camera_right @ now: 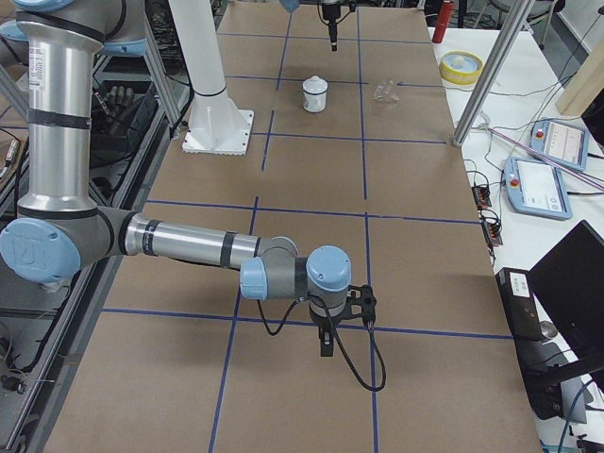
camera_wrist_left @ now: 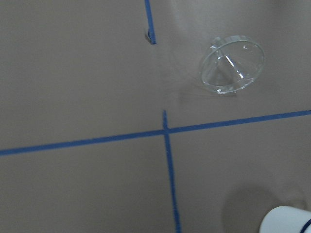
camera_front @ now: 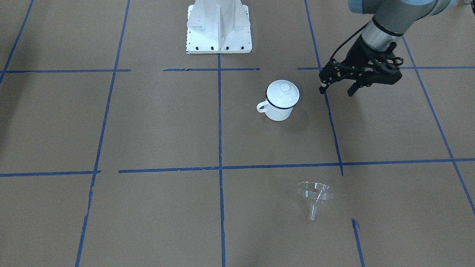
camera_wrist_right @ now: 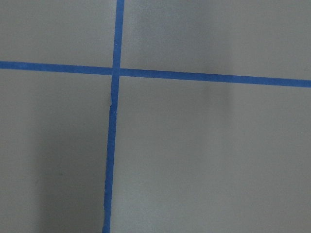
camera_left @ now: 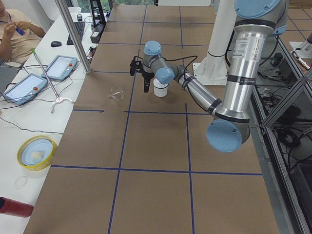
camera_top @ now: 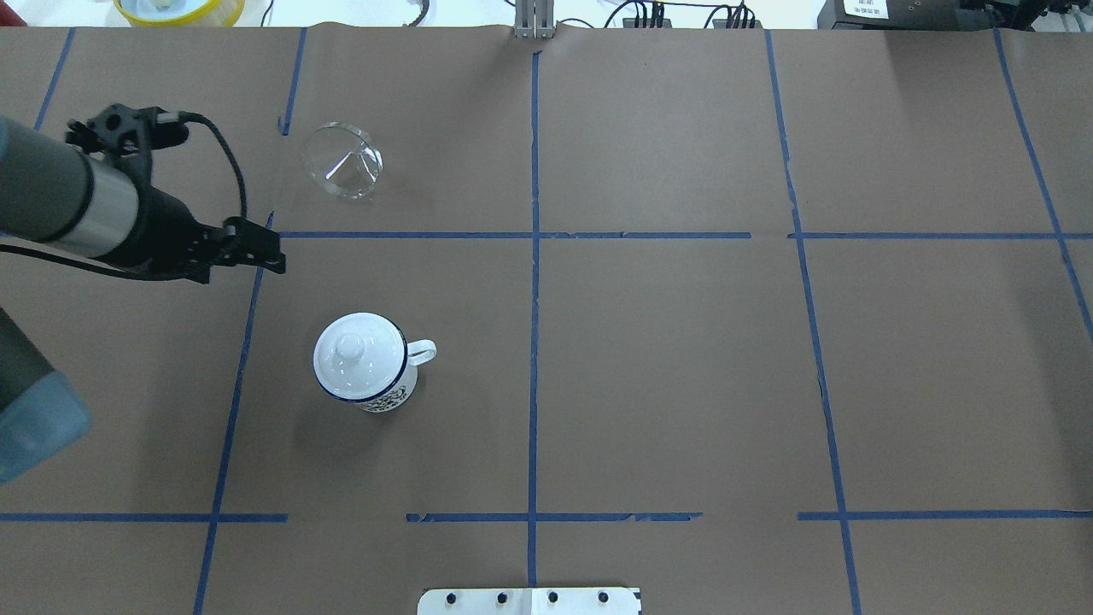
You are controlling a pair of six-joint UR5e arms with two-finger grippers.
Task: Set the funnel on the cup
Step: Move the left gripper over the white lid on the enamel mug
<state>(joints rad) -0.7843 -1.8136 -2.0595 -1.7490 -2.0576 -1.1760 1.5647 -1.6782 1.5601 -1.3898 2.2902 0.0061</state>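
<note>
While left gripper [camera_front: 337, 90] hovers open, funnel [camera_front: 315, 193] sideways — cup [camera_front: 280, 102] apart.

The table [camera_front: 148, 122] is covered in plain brown paper crossed by a grid of blue tape lines [camera_front: 219, 122]. The cup [camera_front: 279, 107] is white with a dark blue rim and a dark printed pattern on one side; its lid [camera_front: 284, 91] is white. The funnel [camera_front: 314, 194] is clear and colourless. The left gripper [camera_front: 336, 91] is black
</note>
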